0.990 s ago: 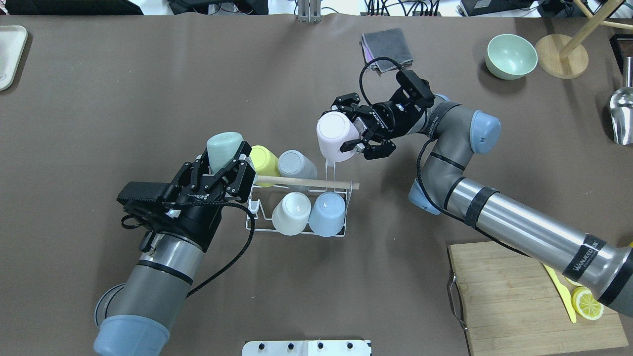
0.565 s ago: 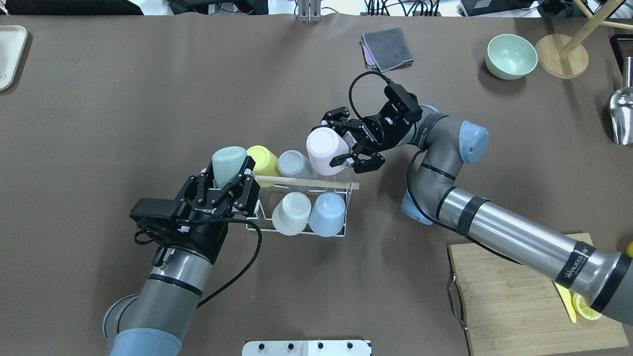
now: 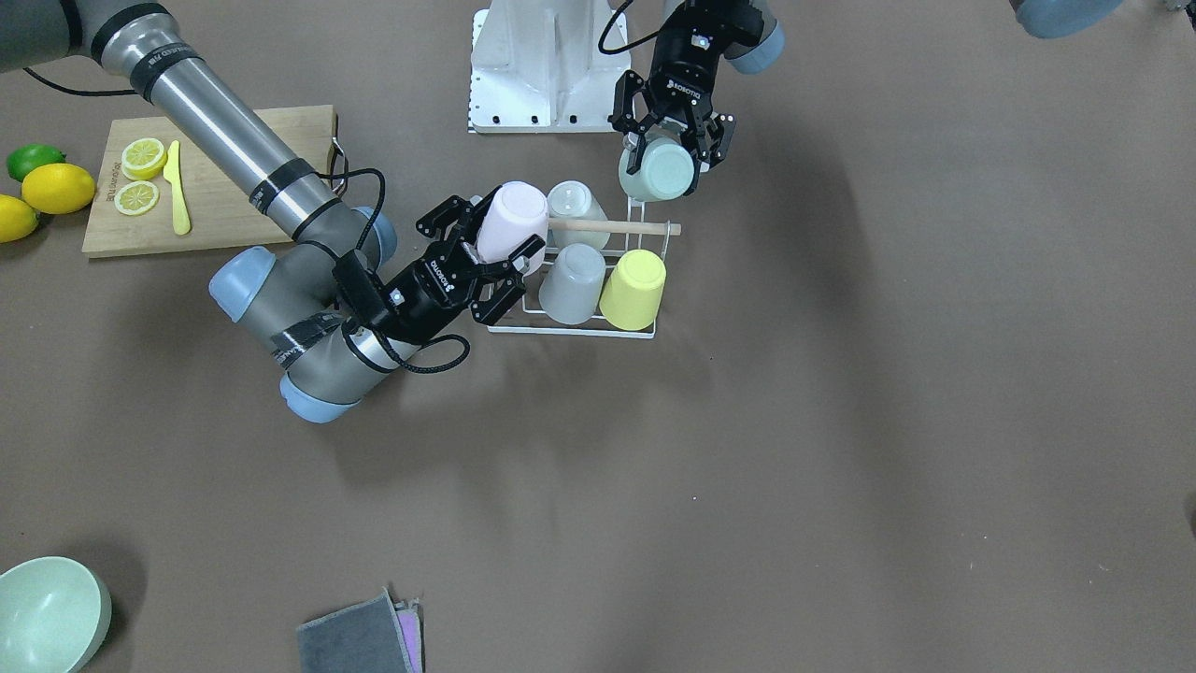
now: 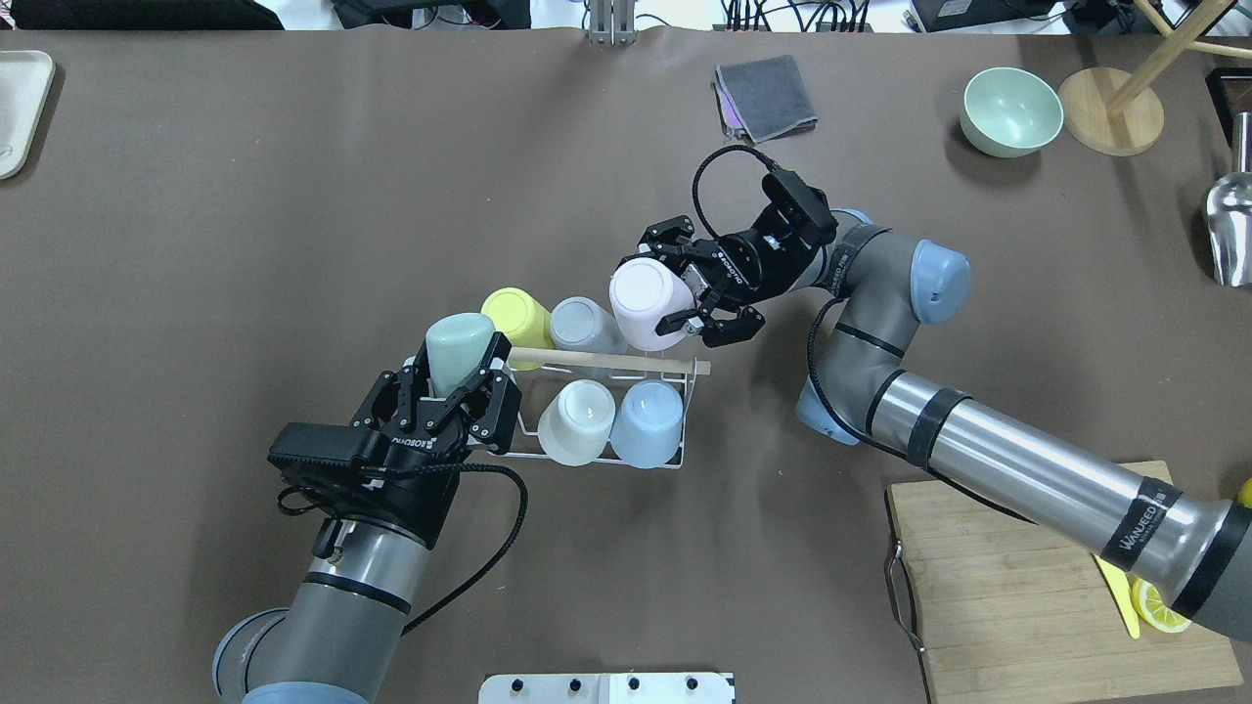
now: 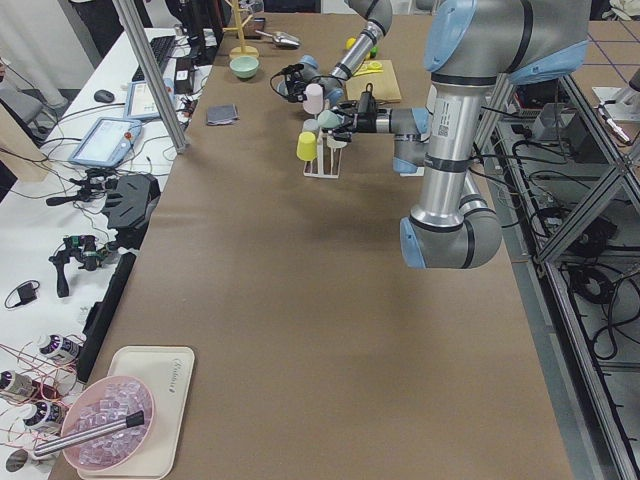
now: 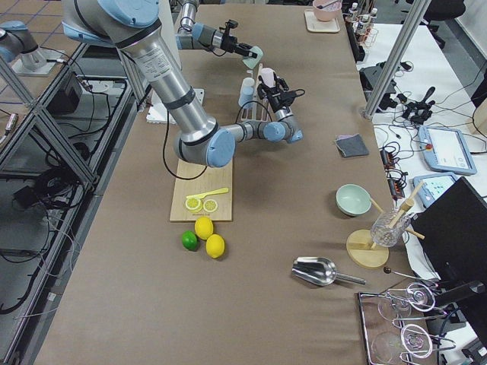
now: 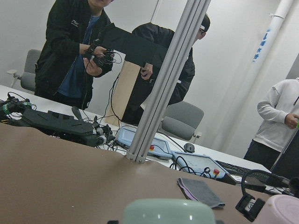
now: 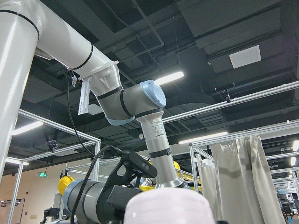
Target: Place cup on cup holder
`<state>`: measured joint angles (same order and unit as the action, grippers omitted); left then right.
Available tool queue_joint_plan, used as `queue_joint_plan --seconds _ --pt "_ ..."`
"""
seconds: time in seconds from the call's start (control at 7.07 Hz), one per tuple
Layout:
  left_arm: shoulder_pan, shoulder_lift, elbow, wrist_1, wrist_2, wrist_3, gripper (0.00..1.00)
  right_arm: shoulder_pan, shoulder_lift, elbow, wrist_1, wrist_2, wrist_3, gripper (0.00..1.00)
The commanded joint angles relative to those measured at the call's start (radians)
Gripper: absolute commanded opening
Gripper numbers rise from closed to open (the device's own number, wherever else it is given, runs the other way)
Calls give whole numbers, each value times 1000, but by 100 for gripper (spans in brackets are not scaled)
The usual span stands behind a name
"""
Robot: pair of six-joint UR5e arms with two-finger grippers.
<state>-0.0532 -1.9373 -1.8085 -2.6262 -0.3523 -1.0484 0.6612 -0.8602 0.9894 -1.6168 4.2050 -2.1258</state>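
Table (image 4: 293, 196), brown covering. Lying directly on it:
- white wire cup holder (image 4: 606, 361), mid-table
- folded grey cloth (image 4: 766, 96), far from the robot
- pale green bowl (image 4: 1010, 110) beside a round wooden stand (image 4: 1110, 123)
- metal scoop (image 4: 1230, 225)
- wooden cutting board (image 4: 1017, 587)
- lemons (image 3: 58, 187) and a lime (image 3: 35, 161) near the board
- cream tray (image 4: 22, 108), at a far corner

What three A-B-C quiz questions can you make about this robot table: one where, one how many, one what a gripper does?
1. Where do the round yellow lemon slices lie? A on the floor B on the wooden cutting board C inside a drawer
2. How many cups sit on the white wire cup holder with no gripper on them? A two B four C six
3. What is the right gripper doing? A shut on the pale pink cup B open and empty C shut on a spoon
Answers: B, both slices rest on the board; B, the yellow cup, grey cup, white cup and light blue cup; A, its fingers press the cup's sides.
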Motion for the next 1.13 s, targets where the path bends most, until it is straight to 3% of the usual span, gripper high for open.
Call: queue_joint_plan --seconds 0.0,0.14,0.28,0.42,0.99 --pt "12 -6 27 0 6 -2 13 6 0 0 -2 3 4 14" --pt "10 -11 34 0 7 -2 13 8 0 0 -2 3 6 19" --pt "9 -15 35 0 15 1 13 9 0 0 -2 6 7 53" --pt "10 -18 44 2 39 -2 14 12 0 1 -2 10 15 98" --pt "7 -37 72 2 41 -1 15 41 -3 8 -2 7 45 99"
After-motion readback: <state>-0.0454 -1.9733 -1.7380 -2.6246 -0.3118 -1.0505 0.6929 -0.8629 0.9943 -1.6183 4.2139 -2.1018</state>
